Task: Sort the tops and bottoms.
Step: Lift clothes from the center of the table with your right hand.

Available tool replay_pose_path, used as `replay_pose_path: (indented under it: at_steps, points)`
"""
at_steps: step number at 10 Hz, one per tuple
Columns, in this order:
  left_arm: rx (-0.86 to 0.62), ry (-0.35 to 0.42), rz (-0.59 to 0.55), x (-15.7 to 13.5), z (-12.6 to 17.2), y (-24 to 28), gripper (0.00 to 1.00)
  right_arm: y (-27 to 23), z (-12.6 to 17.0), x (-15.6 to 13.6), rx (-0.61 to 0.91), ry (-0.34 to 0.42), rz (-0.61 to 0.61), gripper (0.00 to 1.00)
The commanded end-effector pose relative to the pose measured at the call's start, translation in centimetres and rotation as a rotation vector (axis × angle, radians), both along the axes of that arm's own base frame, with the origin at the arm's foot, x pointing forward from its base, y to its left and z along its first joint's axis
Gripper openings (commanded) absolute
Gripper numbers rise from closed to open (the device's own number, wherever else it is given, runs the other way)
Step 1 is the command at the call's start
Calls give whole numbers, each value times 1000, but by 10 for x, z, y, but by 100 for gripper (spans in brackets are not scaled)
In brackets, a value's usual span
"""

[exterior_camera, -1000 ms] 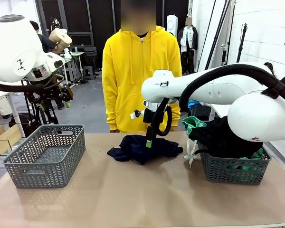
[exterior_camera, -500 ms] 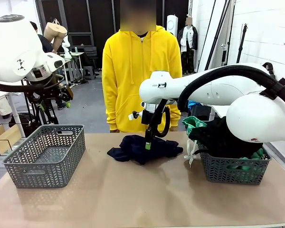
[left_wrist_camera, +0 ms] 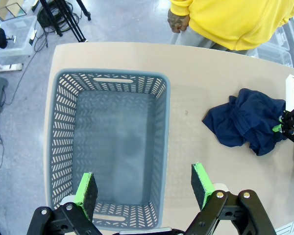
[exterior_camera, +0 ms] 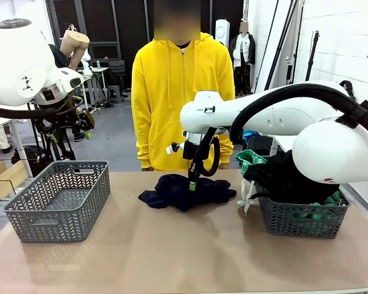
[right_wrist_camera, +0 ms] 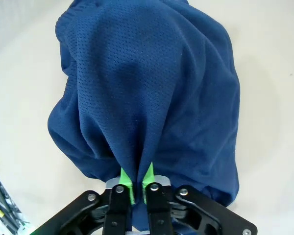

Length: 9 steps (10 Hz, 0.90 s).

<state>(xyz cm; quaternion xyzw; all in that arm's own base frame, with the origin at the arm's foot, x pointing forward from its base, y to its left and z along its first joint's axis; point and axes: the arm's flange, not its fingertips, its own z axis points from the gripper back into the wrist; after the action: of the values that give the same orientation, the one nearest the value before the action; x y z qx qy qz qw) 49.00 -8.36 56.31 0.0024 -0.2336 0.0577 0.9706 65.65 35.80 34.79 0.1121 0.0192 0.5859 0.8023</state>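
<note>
A crumpled navy garment (exterior_camera: 185, 191) lies on the table in front of the person. My right gripper (exterior_camera: 192, 184) stands over its middle, and in the right wrist view its green pads (right_wrist_camera: 148, 175) are pinched together on a fold of the navy garment (right_wrist_camera: 147, 98). More dark garments (exterior_camera: 288, 174) and a bright green one with white cords (exterior_camera: 250, 160) are heaped in the right basket (exterior_camera: 300, 222). My left gripper (left_wrist_camera: 144, 188) hangs open above the near end of the empty left basket (left_wrist_camera: 110, 147), holding nothing. The navy garment (left_wrist_camera: 247, 122) also lies to the right in that view.
A person in a yellow hoodie (exterior_camera: 181, 92) stands at the far edge of the table, one hand (left_wrist_camera: 178, 20) near the edge. The grey left basket (exterior_camera: 60, 199) sits at the table's left. Bare tabletop (exterior_camera: 184, 251) stretches across the front.
My right gripper has closed on a fold of the navy garment, after standing open over it. The left arm has not moved.
</note>
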Motion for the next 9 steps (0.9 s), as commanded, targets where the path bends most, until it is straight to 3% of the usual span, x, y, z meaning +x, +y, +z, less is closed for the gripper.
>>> replay_pose_path:
  at_steps: [1,4,5,7,9]
  points:
    - [-16,-15,13,-3,-2,1,100,2,6,1,-24,-35,-2,0]
    - [-16,-15,13,-3,-2,1,100,-2,26,-5,-32,-18,-19,0]
    - [-16,-15,13,-3,-2,1,100,-6,42,-5,-39,46,-23,0]
    - [-16,-15,13,-3,-2,1,100,-19,106,-18,-55,-39,4,0]
    - [-16,-15,13,-3,-2,1,100,-26,183,-32,-50,-78,112,0]
